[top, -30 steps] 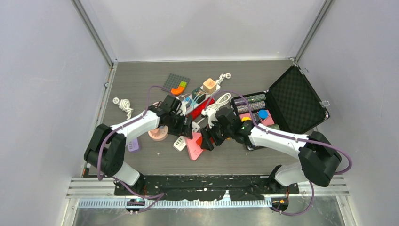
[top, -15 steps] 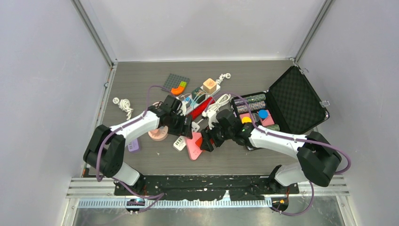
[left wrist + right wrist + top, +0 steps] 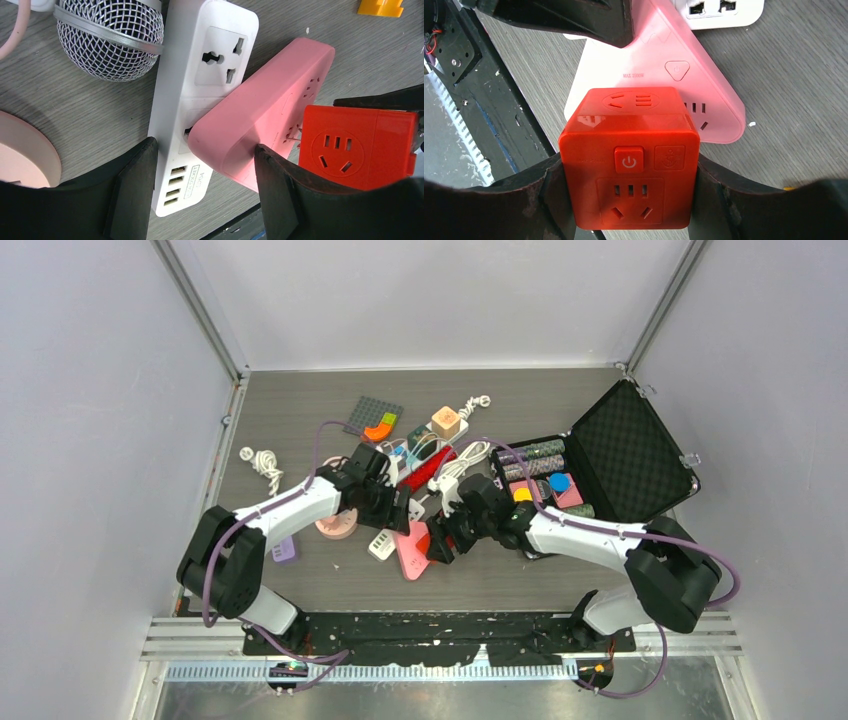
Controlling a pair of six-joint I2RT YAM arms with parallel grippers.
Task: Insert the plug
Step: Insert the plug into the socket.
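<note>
While the right fingers [image 3: 531, 200] pinch the red cube plug [image 3: 629, 165], its prongs meet the pink strip [image 3: 260, 115] on the socket face, not seated. Left fingers [image 3: 132, 195] straddle that strip's end and the white strip [image 3: 200, 75] beneath; whether they grip, cannot tell.

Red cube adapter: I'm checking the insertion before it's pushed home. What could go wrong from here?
Prongs on the red cube adapter sit by slots in the pink power strip; slightly off, they could jam.
That strip lies partly on the white power strip, so a push might rock it.
</note>
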